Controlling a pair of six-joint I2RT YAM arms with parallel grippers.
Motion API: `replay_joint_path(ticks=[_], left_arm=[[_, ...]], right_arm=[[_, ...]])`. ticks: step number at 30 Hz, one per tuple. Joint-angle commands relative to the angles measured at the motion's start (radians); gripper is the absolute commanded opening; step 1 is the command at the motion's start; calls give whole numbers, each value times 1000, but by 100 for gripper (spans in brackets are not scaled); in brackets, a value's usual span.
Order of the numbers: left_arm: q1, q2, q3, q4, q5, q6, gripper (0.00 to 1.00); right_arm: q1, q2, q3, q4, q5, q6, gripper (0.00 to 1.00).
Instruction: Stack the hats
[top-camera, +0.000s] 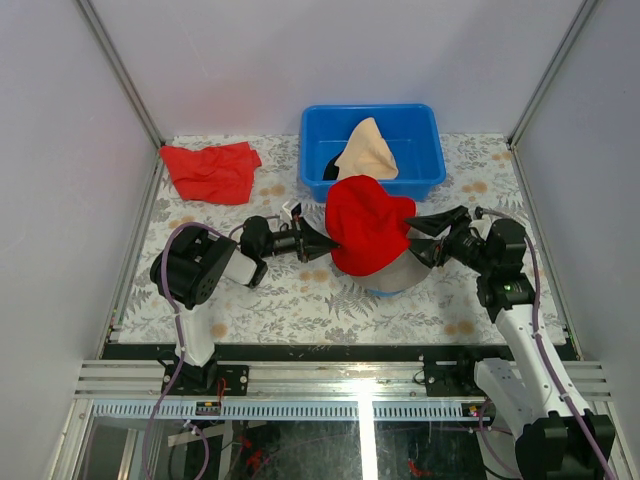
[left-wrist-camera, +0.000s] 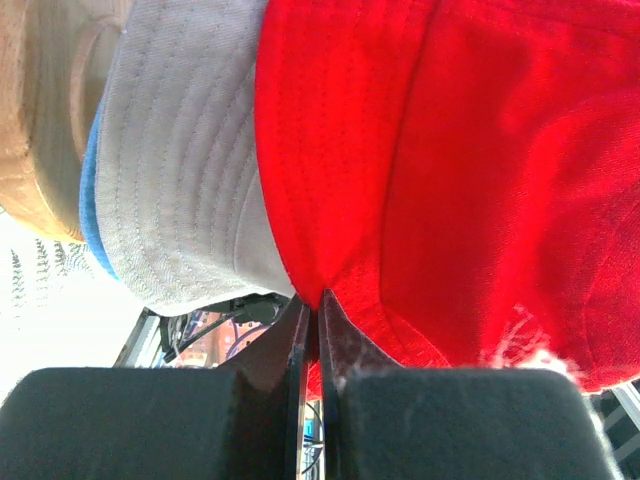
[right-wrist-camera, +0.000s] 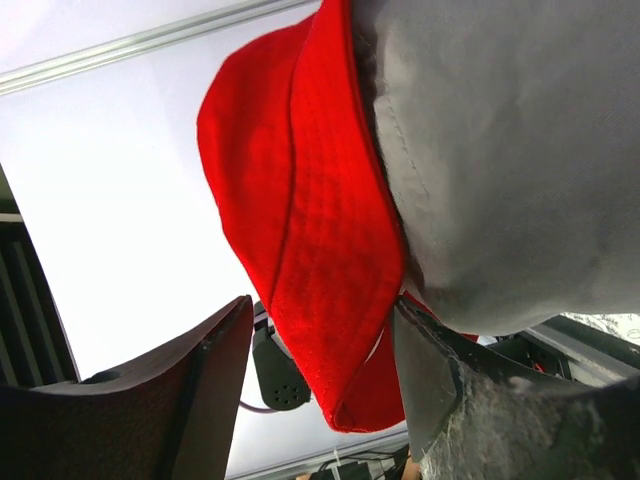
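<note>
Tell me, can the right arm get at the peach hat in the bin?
Probably yes: the peach hat lies uncovered in the blue bin, and the right gripper is open.

Both arms stretched inward, tips facing — left gripper (top-camera: 333, 243) pinched tight, right gripper (top-camera: 418, 238) with jaws apart

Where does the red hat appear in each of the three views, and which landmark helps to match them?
Top external: the red hat is in the centre of the picture.
Left wrist: the red hat fills the right half.
Right wrist: the red hat hangs just left of centre.
Shared landmark: the grey hat, touching the red one in every view.
</note>
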Motion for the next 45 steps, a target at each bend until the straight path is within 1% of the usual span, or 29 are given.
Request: replay_joint_path(ticks=[1, 5, 9, 13, 17, 20, 21, 26, 29, 33, 38, 40, 43, 45], left_arm=[[-1, -27, -17, 73, 10, 6, 0], [-3, -33, -28, 73, 14, 14, 0], [-6, -42, -28, 56, 25, 32, 0], [-13, -53, -19, 18, 38, 65, 0], [-22, -72, 0, -53, 56, 121, 0], [-31, -92, 16, -150, 61, 185, 0], [-34, -98, 21, -173, 62, 199, 0], [-43, -114, 43, -249, 62, 255, 0], [-45, -119, 50, -277, 59, 275, 0], [-46, -122, 51, -286, 57, 282, 0], [-45, -138, 72, -319, 55, 298, 0], [-46, -159, 94, -377, 50, 331, 0], [-44, -200, 131, -509, 39, 403, 0], [-44, -221, 150, -562, 32, 436, 0]], right_arm=[[6, 11, 86, 23, 31, -48, 63], [6, 32, 118, 23, 57, -79, 60], [6, 62, 146, 18, 68, -110, 54], [7, 90, 141, 24, 49, -124, 53], [7, 94, 126, 14, 48, -142, 52], [6, 95, 109, 25, 53, -144, 48], [5, 97, 107, 28, 55, -144, 45], [6, 118, 117, 29, 54, -164, 26], [7, 129, 124, 27, 50, -175, 17], [7, 128, 119, 15, 53, -197, 1], [6, 130, 146, 1, 56, -257, 0], [5, 134, 193, -42, 60, -311, 0], [2, 128, 258, -127, 72, -395, 0], [-3, 114, 289, -189, 92, -451, 0]])
